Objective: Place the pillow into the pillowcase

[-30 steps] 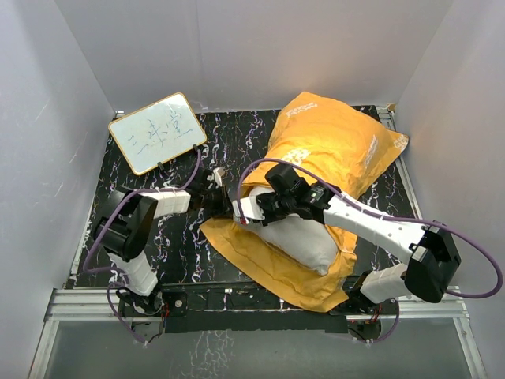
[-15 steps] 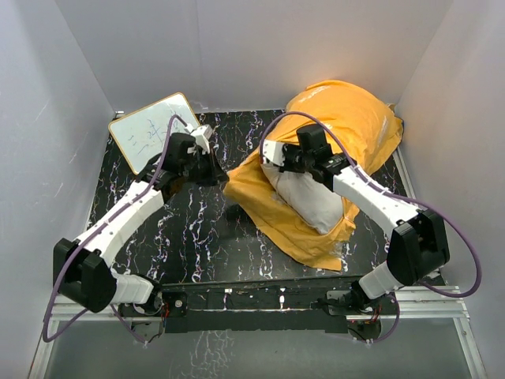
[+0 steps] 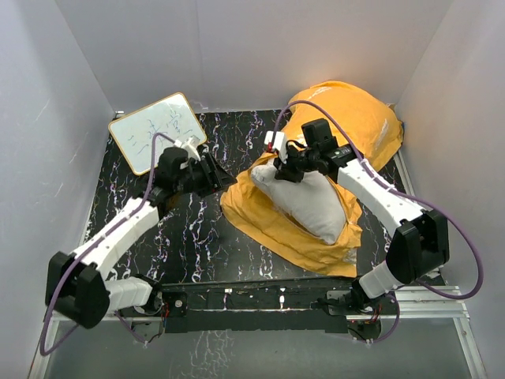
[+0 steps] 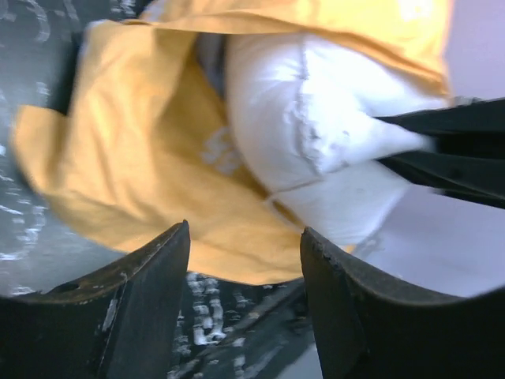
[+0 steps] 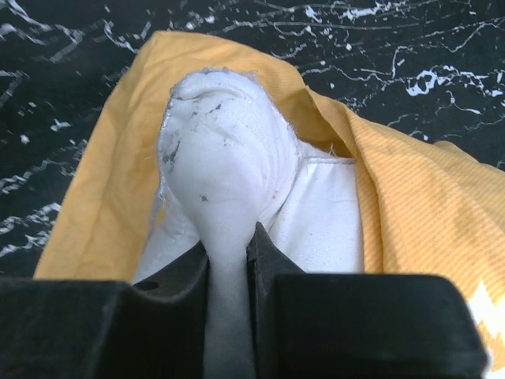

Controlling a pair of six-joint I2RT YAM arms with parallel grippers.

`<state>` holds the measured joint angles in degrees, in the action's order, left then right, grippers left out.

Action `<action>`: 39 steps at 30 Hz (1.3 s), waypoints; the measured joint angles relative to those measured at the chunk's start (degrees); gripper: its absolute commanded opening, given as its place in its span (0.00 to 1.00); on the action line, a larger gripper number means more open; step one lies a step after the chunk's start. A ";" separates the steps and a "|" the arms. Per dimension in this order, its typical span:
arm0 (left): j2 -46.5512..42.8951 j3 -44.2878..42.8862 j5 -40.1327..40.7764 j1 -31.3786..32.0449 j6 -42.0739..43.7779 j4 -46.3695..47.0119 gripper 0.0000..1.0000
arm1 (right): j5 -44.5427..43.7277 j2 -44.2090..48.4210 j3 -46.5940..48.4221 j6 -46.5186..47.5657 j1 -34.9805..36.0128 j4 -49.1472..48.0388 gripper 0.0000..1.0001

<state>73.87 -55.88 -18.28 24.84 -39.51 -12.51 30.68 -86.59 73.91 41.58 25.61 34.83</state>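
The white pillow (image 3: 309, 204) lies half inside the orange-yellow pillowcase (image 3: 347, 118), whose open lower flap (image 3: 256, 221) spreads on the black marbled table (image 3: 189, 245). My right gripper (image 3: 281, 168) is shut on the pillow's far-left corner, and the cloth bunches between its fingers. In the right wrist view the pillow (image 5: 222, 158) bulges above the right gripper (image 5: 229, 237), with the pillowcase (image 5: 410, 205) beside it. My left gripper (image 3: 226, 180) stands open just left of the pillowcase's edge. In the left wrist view the left gripper (image 4: 245, 237) holds nothing, and the pillowcase (image 4: 118, 158) and pillow (image 4: 316, 134) lie beyond it.
A framed whiteboard (image 3: 155, 132) with writing leans at the table's back left corner. White enclosure walls (image 3: 47, 118) close in the left, back and right sides. The arm bases sit on a metal rail (image 3: 252, 304) at the near edge.
My left gripper has opened from shut and its arm has drawn back slightly. My right gripper keeps its hold on the pillow's corner, and pillow and pillowcase have shifted a little.
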 measured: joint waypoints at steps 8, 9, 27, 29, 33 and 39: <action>-0.79 17.55 0.59 4.09 -29.33 23.67 0.56 | 5.27 -0.04 1.29 -6.82 -3.15 0.52 0.08; 1.46 16.87 2.69 5.95 -30.38 23.21 0.57 | 5.27 -0.04 1.29 -7.37 -3.30 0.42 0.08; 25.83 -0.50 24.06 23.85 -53.88 8.81 0.64 | 6.25 0.09 -1.18 -13.46 -4.76 -3.61 0.08; 28.57 -3.80 24.33 23.93 -55.84 7.67 0.59 | 6.40 0.31 -1.64 -13.53 -4.79 -3.89 0.08; 30.69 -6.82 25.31 24.04 -59.39 5.11 0.38 | 6.16 0.81 -1.70 -13.90 -5.27 -3.96 0.08; 28.41 -5.53 29.97 24.09 -61.83 4.85 0.39 | 7.91 3.19 -1.33 -16.26 -9.29 -3.96 0.08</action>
<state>102.28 -61.41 11.68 48.93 -101.34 -7.66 38.59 -83.40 72.58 25.32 16.32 30.87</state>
